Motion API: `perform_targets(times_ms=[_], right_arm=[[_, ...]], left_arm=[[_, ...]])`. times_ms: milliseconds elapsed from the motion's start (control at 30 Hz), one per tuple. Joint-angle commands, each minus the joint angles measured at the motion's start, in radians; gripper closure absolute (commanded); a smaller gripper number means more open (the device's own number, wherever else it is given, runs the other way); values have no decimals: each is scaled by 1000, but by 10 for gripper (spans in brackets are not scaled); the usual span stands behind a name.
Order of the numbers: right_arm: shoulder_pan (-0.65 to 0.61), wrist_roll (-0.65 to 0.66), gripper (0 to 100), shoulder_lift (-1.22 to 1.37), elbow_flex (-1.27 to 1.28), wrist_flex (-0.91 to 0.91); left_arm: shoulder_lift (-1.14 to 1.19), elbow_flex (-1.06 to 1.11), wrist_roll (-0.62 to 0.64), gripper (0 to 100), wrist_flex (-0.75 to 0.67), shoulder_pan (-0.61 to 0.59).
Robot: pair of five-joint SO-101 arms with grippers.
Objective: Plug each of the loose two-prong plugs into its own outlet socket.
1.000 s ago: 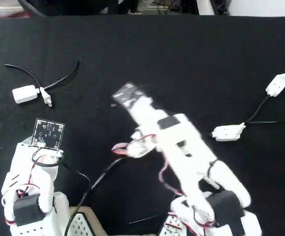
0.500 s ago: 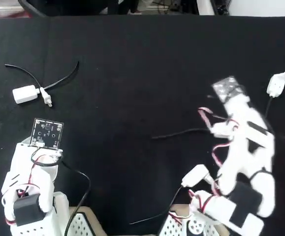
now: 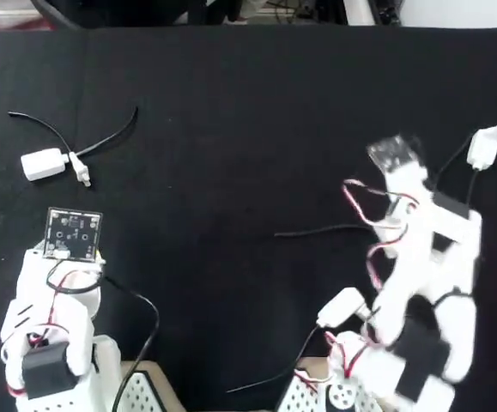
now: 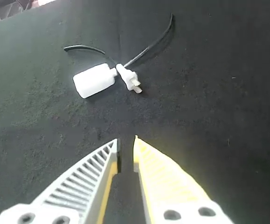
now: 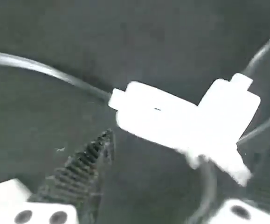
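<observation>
White connector pair (image 5: 186, 123) lies on the black table (image 3: 248, 103), directly under the rt arm. It's two white pieces touching: a long one w/ a cable off its end and a blockier one at the other. Can't tell which is plug and which is socket, or whether they're mated.

The pair sits between the fingers of the right gripper (image 5: 186, 151), whose jaws are spread wide and pinch nothing. Key relation: the pair's long axis runs approx. finger to finger, a bit slanted, not crosswise to the gap. My read is that closing here would bear on the ends, not the flanks, so the wrist prob. needs a roll first.

Further out, a lone white connector (image 3: 484, 148) sits near the rt arm on its own cable.

Over on the other side, the left socket (image 4: 93, 80) and loose plug (image 4: 129, 78) lie just beside each other, prongs aimed away from the socket. The left gripper (image 4: 125, 142) is well short of them w/ the plug dead ahead. Its jaws are all but pressed together, a thin slit, holding nothing. Lt arm is clearly the nearer one for that pair.
</observation>
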Motion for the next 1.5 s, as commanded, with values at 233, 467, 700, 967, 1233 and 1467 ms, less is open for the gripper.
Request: perform_targets(times_ms=[233,467,700,967,1233,1467], right_arm=[[-339,-209,524,-375,-387,311],[-589,-393,525,-346,-578,396],[-640,-451,738,-30,-582,334],[-651,-494,950,131,-578,262],[-776,-611,950,140,-484,265],[-829,-605,949,179,-335,84]], left_arm=[[-2,-45,40,839,-26,-58],[-2,39,187,833,-164,-154],[0,205,210,752,-410,-179],[2,234,276,732,-516,-182],[212,13,384,730,-417,-272],[847,-424,400,733,-305,-274]])
